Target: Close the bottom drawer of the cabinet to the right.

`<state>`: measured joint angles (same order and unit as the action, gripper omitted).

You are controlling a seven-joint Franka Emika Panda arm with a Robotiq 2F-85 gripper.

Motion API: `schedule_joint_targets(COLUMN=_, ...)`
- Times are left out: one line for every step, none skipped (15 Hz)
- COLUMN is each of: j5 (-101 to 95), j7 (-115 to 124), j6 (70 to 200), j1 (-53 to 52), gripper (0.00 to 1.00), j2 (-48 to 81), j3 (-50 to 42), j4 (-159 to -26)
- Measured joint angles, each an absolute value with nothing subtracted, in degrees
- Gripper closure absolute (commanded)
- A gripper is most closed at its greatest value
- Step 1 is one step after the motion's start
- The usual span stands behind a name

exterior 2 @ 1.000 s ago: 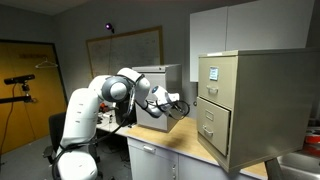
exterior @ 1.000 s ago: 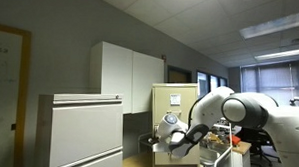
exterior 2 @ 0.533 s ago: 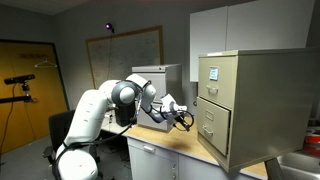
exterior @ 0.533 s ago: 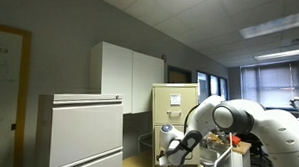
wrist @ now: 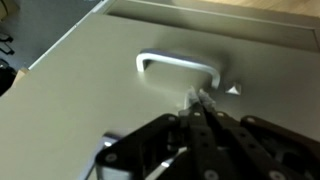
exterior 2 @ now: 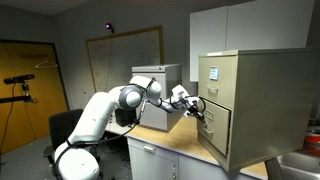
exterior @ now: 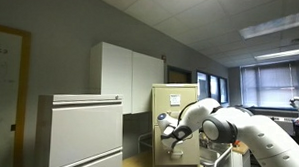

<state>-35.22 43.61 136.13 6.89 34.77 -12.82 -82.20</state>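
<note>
Though blurred, seen from the wrist: gripper with fingers drawn together, tips at the bottom drawer just below its silver pull. Found in both exterior views at the front of the cabinet — lowest drawer of the stack, above the wooden counter. Not flush with the cabinet face but slightly out.

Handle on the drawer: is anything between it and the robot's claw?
Nothing is. In the wrist view, only bare beige drawer front shows between the gripper and the silver handle.
</note>
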Motion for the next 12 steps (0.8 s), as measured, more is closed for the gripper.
schedule_joint_targets(j5=-34.9, j7=43.5, j6=135.0, j1=6.3, gripper=1.00, j2=36.2, j3=-13.6, j4=-79.9)
schedule_joint_targets(j5=-34.9, j7=43.5, j6=133.9, j1=5.6, gripper=1.00, j2=37.5, j3=-14.4, j4=-78.2)
schedule_joint_targets(j5=-34.9, j7=43.5, j6=132.6, j1=4.8, gripper=1.00, j2=38.5, j3=-15.2, j4=-76.8)
schedule_joint_targets(j5=-34.9, j7=43.5, j6=131.5, j1=4.1, gripper=1.00, j2=39.5, j3=-16.0, j4=-75.4)
schedule_joint_targets(j5=-35.0, j7=43.5, j6=130.5, j1=3.4, gripper=1.00, j2=40.4, j3=-16.8, j4=-74.2)
schedule_joint_targets(j5=-35.1, j7=43.5, j6=129.6, j1=2.8, gripper=1.00, j2=41.4, j3=-17.6, j4=-73.0)
schedule_joint_targets(j5=-35.2, j7=43.7, j6=128.9, j1=2.3, gripper=1.00, j2=42.4, j3=-18.3, j4=-71.8)
schedule_joint_targets(j5=-35.3, j7=43.8, j6=128.2, j1=1.8, gripper=1.00, j2=43.3, j3=-19.1, j4=-70.5)
schedule_joint_targets(j5=-35.3, j7=44.1, j6=127.1, j1=1.5, gripper=1.00, j2=44.3, j3=-19.7, j4=-69.1)
schedule_joint_targets(j5=-35.3, j7=44.4, j6=125.9, j1=1.3, gripper=1.00, j2=45.2, j3=-20.2, j4=-67.8)
schedule_joint_targets(j5=-35.3, j7=44.7, j6=124.3, j1=1.2, gripper=1.00, j2=46.0, j3=-20.6, j4=-66.5)
schedule_joint_targets(j5=-35.2, j7=45.2, j6=122.4, j1=1.2, gripper=1.00, j2=46.7, j3=-21.0, j4=-65.2)
